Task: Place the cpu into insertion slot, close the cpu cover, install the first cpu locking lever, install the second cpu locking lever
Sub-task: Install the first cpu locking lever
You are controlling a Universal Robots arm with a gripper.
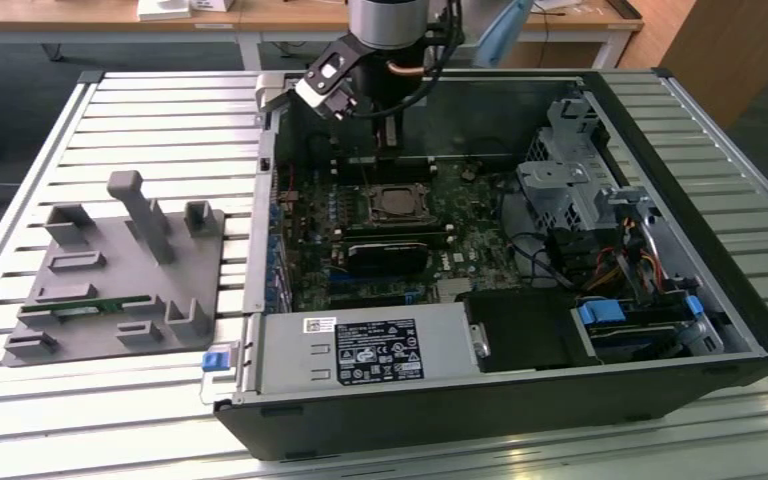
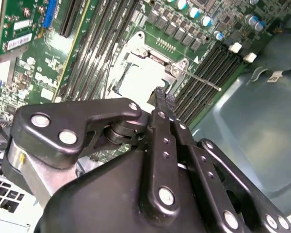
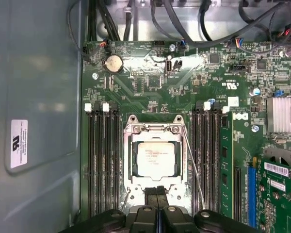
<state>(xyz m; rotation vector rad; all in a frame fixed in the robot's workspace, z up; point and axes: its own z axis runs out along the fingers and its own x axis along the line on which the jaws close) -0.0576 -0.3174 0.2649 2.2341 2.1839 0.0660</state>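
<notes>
My pincer (image 3: 157, 195) is pressed together and pinches nothing, its tip at the edge of the socket (image 3: 154, 128) in the middle of the board (image 3: 150, 99). The chip (image 3: 155, 158) sits inside, with the cover (image 3: 131, 150) down over it. I judge the wire lever (image 3: 192, 160) alongside looks unlatched. It calls for a slow, steady push, with the tip kept off the chip.

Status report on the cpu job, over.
Copy: tool shut, tip at cpu cover edge. The cpu seated, cover down. One lever rod angled out over memory slots.
</notes>
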